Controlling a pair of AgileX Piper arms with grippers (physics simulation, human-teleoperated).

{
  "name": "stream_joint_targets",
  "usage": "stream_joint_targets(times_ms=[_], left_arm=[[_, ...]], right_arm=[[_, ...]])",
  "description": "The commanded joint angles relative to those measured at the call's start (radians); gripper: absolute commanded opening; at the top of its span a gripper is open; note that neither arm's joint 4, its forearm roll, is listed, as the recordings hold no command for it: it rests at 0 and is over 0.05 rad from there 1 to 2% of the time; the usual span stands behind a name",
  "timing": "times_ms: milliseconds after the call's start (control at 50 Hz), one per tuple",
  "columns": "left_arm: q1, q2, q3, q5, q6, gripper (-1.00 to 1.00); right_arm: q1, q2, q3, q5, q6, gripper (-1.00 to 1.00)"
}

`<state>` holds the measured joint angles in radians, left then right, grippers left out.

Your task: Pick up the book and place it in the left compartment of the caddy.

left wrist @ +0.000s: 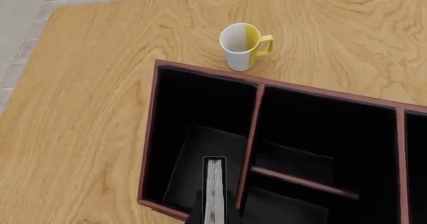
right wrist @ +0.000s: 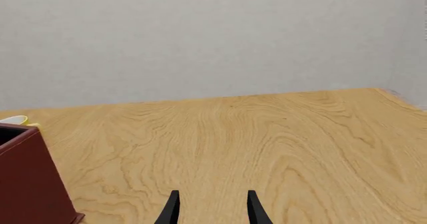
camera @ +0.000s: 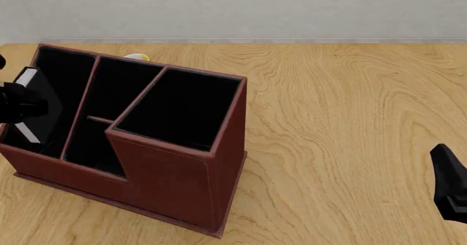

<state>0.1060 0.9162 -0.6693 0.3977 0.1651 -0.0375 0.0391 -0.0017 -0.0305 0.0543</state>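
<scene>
The left gripper (camera: 16,105) is gripping the book (left wrist: 214,189) edge-up, holding it over the left compartment (left wrist: 197,149) of the caddy (camera: 175,185), at about nine o'clock in the front view. The pick-up is looking done; lowering and letting go are remaining. The right gripper (right wrist: 212,206) is waiting near four o'clock, fingers parted around nothing. A yellow-and-white mug (left wrist: 242,45) is standing just behind the caddy.

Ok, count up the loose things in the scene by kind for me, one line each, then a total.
Book: 1, held by the left gripper over the caddy's left compartment
Caddy: 1
Mug: 1, white and yellow, behind the caddy
Total: 3
</scene>
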Motion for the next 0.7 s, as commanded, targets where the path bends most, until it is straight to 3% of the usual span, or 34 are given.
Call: stream_joint_targets(times_ms=[20, 700], left_arm=[[0.008, 0.012, 0.003, -0.026, 0.010, -1.00], [0.038, 0.081, 0.020, -0.113, 0.019, -1.00]], right_arm=[[0.002, -0.001, 0.000, 0.003, -0.004, 1.00], [0.003, 0.004, 0.000, -0.002, -0.007, 1.00]])
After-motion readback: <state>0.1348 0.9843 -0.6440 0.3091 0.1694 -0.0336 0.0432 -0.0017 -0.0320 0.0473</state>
